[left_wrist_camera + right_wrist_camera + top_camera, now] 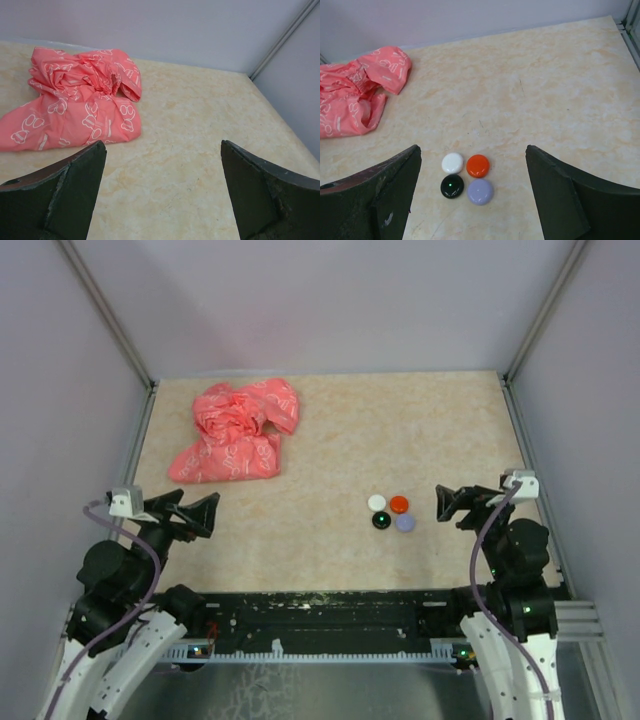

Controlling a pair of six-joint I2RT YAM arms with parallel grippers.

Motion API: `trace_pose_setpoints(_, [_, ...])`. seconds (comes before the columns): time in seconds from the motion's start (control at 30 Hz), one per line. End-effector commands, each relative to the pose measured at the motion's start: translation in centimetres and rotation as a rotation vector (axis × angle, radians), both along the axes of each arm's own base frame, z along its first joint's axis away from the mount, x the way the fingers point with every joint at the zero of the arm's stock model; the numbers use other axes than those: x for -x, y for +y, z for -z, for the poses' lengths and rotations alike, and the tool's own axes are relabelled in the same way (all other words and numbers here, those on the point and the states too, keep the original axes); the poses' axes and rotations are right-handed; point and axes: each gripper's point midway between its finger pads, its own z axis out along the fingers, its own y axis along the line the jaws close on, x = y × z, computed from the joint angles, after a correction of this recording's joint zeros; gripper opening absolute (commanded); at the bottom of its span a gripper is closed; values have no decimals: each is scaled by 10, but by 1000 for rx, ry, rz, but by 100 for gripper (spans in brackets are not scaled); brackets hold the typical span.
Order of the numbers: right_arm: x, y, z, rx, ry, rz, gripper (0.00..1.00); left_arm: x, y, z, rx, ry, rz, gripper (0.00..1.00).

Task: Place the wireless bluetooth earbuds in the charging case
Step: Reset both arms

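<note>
Several small round glossy discs, shut like lidded charging cases, lie in a tight cluster right of the table's middle: white (377, 502), orange-red (399, 504), black (381, 520) and pale purple (404, 523). The right wrist view shows them just ahead of the fingers: white (452, 163), orange-red (478, 165), black (452, 186) with a green glint, purple (480, 191). No earbuds show in any view. My right gripper (447, 506) (472, 147) hovers open to the right of the cluster, holding nothing. My left gripper (208, 515) (163, 145) is open and empty over bare table at the left.
A crumpled pink cloth (238, 430) (75, 100) (355, 95) with white prints lies at the back left. Pale walls and metal posts (530, 315) enclose the marbled table (330, 440). A black rail (320, 615) runs along the near edge between the arm bases.
</note>
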Motion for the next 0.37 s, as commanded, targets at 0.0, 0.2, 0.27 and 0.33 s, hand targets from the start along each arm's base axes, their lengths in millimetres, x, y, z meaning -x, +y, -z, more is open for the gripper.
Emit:
trace_pose_setpoints(0.0, [-2, -3, -6, 17, -43, 13, 85, -3, -2, -3, -36, -28, 8, 100])
trace_pose_setpoints(0.2, [-4, -2, -3, 10, -36, 13, 85, -7, -6, 2, -54, -24, 17, 100])
trace_pose_setpoints(0.27, [-4, -2, -2, 9, -33, 11, 85, -7, -8, 2, -62, -32, 29, 100])
trace_pose_setpoints(0.33, [-4, -2, -2, 10, -31, 11, 85, -8, -8, 2, -62, -32, 24, 100])
